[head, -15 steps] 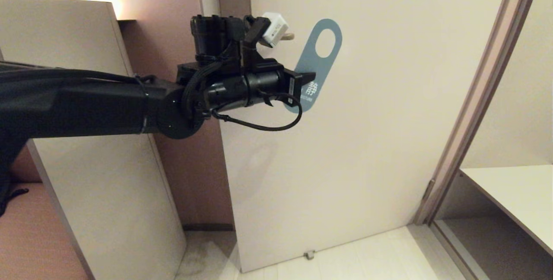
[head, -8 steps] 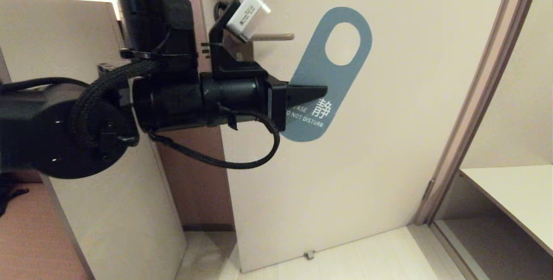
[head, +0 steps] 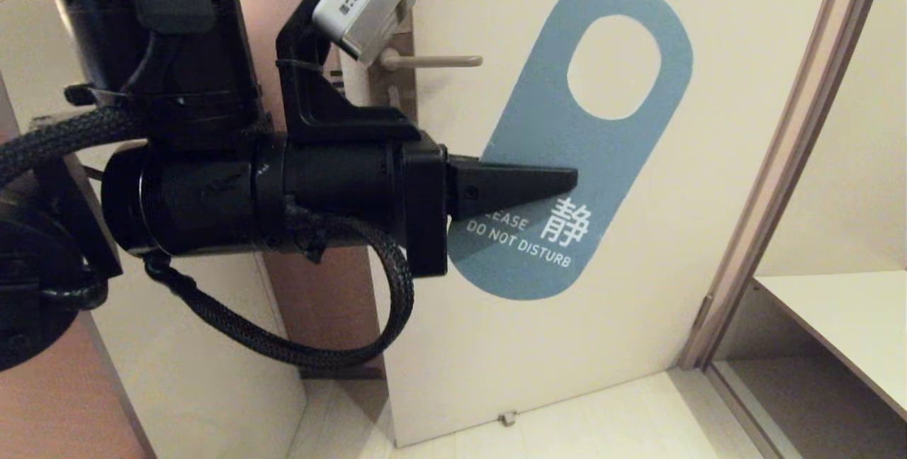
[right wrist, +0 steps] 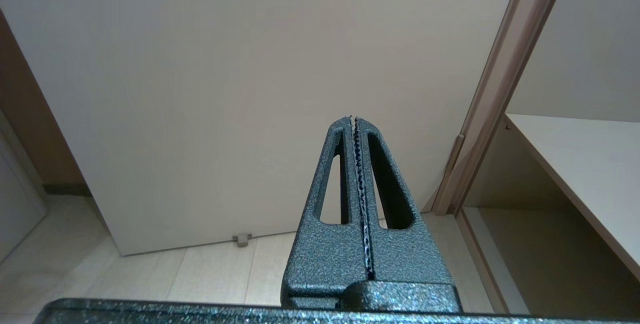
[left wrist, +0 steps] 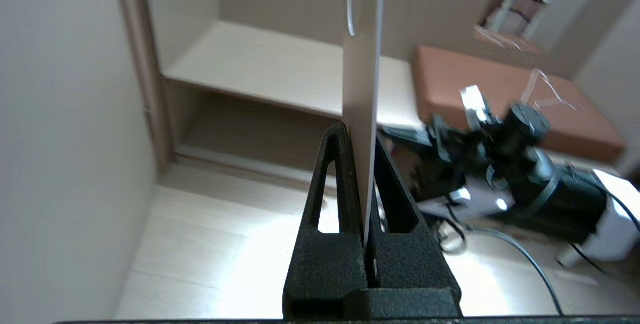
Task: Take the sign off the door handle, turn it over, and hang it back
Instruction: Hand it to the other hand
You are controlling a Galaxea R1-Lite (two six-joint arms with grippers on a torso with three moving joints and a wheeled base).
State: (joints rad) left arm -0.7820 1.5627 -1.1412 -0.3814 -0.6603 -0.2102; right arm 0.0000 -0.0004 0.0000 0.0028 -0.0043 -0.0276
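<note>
The sign is a blue hanger with an oval hole near its top and white "DO NOT DISTURB" lettering. It is off the door handle and held in the air, right of the handle and close to the head camera. My left gripper is shut on its lower middle. In the left wrist view the sign shows edge-on between the closed left gripper fingers. My right gripper is shut on nothing, low down and pointing at the door's bottom.
The pale door stands behind the sign, with its frame to the right. A shelf juts out at lower right. A light panel stands at left. A small door stop sits on the floor.
My left arm has drawn back from the door toward the head camera, carrying the sign away from the handle and to the right. The sign now looks much larger.
</note>
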